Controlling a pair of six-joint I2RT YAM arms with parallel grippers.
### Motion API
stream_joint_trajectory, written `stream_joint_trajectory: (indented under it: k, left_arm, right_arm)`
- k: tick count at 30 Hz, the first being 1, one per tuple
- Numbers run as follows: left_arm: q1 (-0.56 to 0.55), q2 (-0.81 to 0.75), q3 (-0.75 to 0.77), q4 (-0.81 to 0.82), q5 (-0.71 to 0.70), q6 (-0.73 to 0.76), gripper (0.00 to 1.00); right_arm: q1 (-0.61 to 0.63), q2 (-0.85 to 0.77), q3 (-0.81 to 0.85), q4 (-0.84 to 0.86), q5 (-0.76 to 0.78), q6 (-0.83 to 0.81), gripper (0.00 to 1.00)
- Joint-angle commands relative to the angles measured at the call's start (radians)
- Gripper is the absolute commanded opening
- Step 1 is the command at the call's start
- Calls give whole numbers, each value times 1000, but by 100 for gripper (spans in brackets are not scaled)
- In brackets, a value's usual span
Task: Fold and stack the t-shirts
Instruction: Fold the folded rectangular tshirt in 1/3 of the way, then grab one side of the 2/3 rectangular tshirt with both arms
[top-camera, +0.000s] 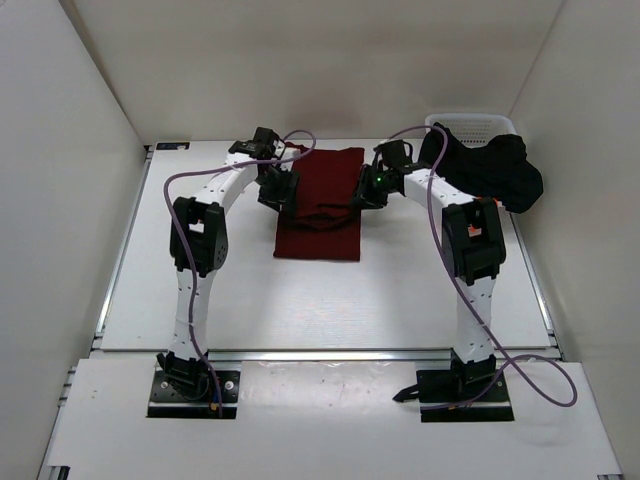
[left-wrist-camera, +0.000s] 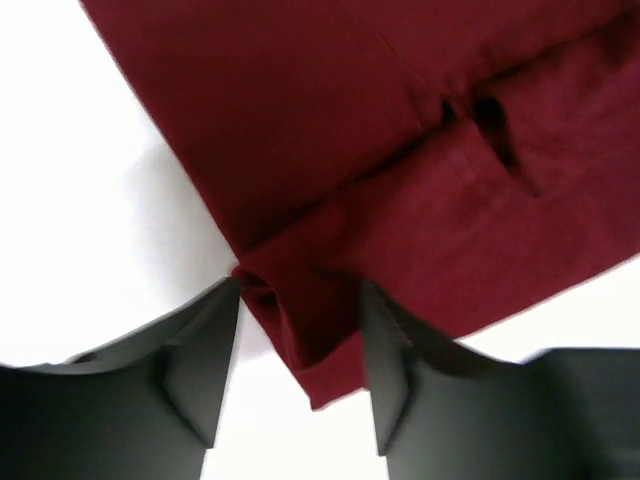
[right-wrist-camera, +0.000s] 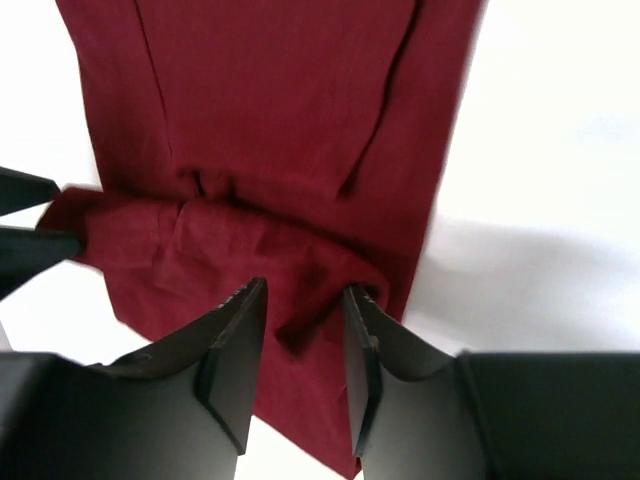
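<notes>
since the left gripper stands parted around the folded edge of the maroon shirt on the table, and the right gripper likewise parted astride its other edge, lifting away could snag cloth and drag the fold open; the black shirt drapes the basket.

This looks like a robot lab, a small test booth; plain white walls stand close on three sides of a bare white worktop; two white and black robot arms are bolted onto dark plates at its near edge; purple cables loop from the arms; metal rails run along the worktop's sides.
</notes>
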Motion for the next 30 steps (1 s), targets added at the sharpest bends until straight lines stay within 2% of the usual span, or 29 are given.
stream_joint_trajectory:
  k: [1, 4, 5, 8, 10, 12, 14, 15, 16, 19, 24, 26, 27, 29, 30]
  left_arm:
    - [12, -19, 73, 40, -61, -11, 64]
    - [51, -105, 95, 79, -90, -13, 91]
    - [80, -128, 86, 115, -90, -13, 93]
    - [135, -250, -40, 173, -56, -37, 94]
    - [160, -324, -197, 184, -56, -30, 93]
    - [163, -364, -316, 187, -51, -2, 91]
    - [157, -402, -464, 208, -64, 10, 89]
    - [155, -404, -485, 212, -39, 6, 88]
    - [151, -412, -558, 206, -7, 4, 86]
    - [128, -415, -621, 219, 57, -13, 84]
    - [83, -400, -651, 242, 99, -57, 86]
    - [62, -370, -646, 239, 107, -69, 86]
    - [58, -357, -646, 235, 114, -79, 86]
    - [49, -329, -636, 213, 126, -88, 85]
    - [49, -324, -632, 206, 130, -79, 86]
  right_arm:
    - [-35, -2, 128, -33, 24, -22, 34]
    - [-6, -79, 173, -67, 117, -95, 36]
    - [11, -88, 156, -85, 160, -138, 38]
    - [117, -205, 17, -63, 260, -220, 40]
    - [197, -264, -117, -26, 297, -238, 33]
    - [238, -286, -190, 27, 285, -231, 19]
    - [264, -260, -197, 48, 243, -212, 10]
    - [267, -216, -167, 36, 242, -218, 4]
    - [278, -169, -109, 11, 257, -227, 3]
    - [268, -43, 22, -30, 268, -235, 0]
    - [194, 158, 283, -38, 246, -260, 0]
    - [183, 323, 547, -143, 260, -284, 0]
    - [176, 373, 629, -188, 274, -300, 0]
    - [163, 573, 1030, -378, 311, -309, 0]
    - [159, 635, 1161, -427, 314, -307, 0]
